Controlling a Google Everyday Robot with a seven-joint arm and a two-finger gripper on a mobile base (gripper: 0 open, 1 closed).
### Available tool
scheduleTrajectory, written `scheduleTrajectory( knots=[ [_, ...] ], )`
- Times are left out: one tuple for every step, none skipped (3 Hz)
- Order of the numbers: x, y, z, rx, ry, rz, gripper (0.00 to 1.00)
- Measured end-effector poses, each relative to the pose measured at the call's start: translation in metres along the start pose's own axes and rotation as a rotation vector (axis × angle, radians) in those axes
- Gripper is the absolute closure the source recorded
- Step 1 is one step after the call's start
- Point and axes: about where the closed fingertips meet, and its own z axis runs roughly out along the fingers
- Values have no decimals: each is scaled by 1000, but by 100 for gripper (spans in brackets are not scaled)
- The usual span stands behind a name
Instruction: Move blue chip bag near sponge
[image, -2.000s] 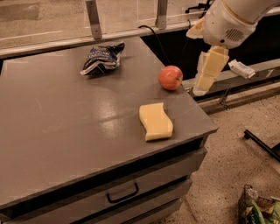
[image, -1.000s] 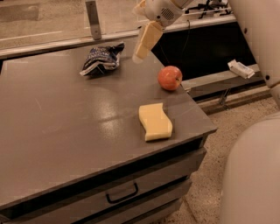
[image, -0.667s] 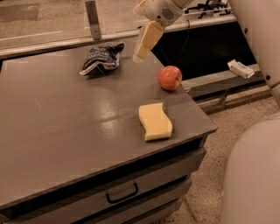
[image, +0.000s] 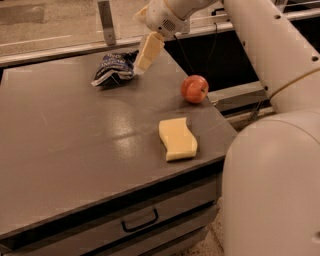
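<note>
At the far side of the table: the robot's cream-yellow gripper (image: 140, 64) hangs tilted from the thick white arm (image: 260, 45), with its tip at the right edge of the bag.
Grip: it is spread wide open, but whether it touches the bag yet cannot be told.
Bag: the small, crumpled, dark navy foil blue chip bag (image: 111, 70) lies on the flat grey tabletop (image: 70, 150) near the back edge. It is not lifted.
Apple: a round red-orange apple (image: 194, 89) stands to the right, roughly between the bag and the front-right corner.
Sponge: the pale yellow flat sponge (image: 177, 139) with wavy sides lies near the front-right edge, well apart from the bag.
Done: by the look of it, only the approach. The bag has covered 0 of the way to the sponge.
Left: 4 steps, in my judgement. Close on the bag, lift it, carry it past the apple, and set it down just beside the sponge.
</note>
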Motion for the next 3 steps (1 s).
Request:
scheduleTrajectory(
  knots=[
    [12, -24, 30, 41, 51, 24, 0],
    [26, -35, 56, 59, 106, 65, 0],
    [36, -30, 91, 24, 122, 112, 0]
  ],
)
